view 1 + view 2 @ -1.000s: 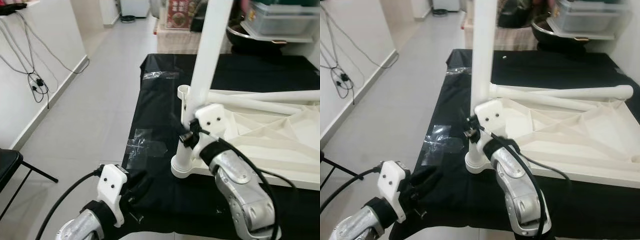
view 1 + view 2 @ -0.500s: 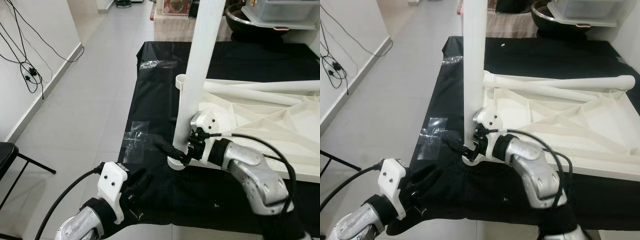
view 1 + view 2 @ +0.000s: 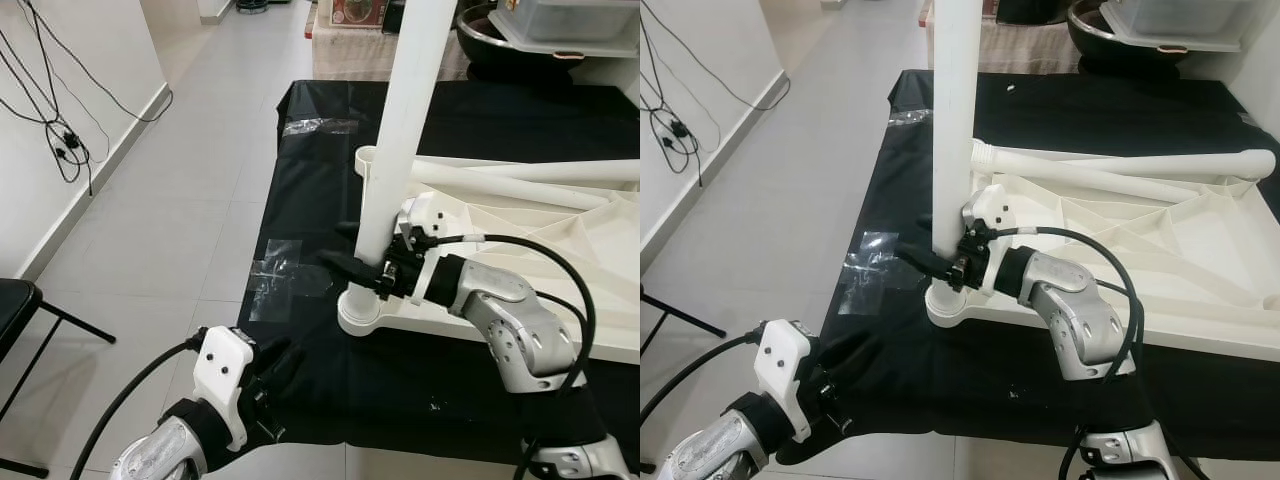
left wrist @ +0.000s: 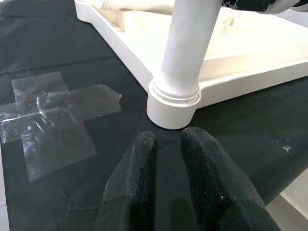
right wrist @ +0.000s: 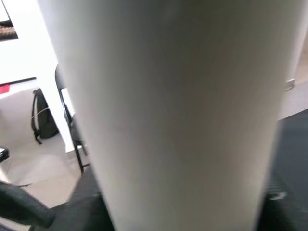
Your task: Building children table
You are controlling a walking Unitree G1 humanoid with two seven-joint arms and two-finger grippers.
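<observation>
Fingers of the left gripper (image 4: 169,185) hover nearly shut and empty over the black-clothed tabletop (image 3: 300,200). Beyond, the right gripper (image 3: 362,262), spread, straddles the upright white plastic leg (image 3: 395,150), likely steadying it in the upturned white table's (image 3: 1160,250) corner socket (image 4: 172,103).

White table leg (image 3: 405,130) and cream tabletop (image 3: 560,250) on black cloth (image 3: 310,200); clear tape (image 3: 285,280).

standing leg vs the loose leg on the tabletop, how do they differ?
The standing leg is upright, seated in the corner socket; the loose leg lies flat across the upturned tabletop. The right gripper straddles the standing leg, fingers spread either side; nothing touches the loose leg. Both are white round tubes.
</observation>
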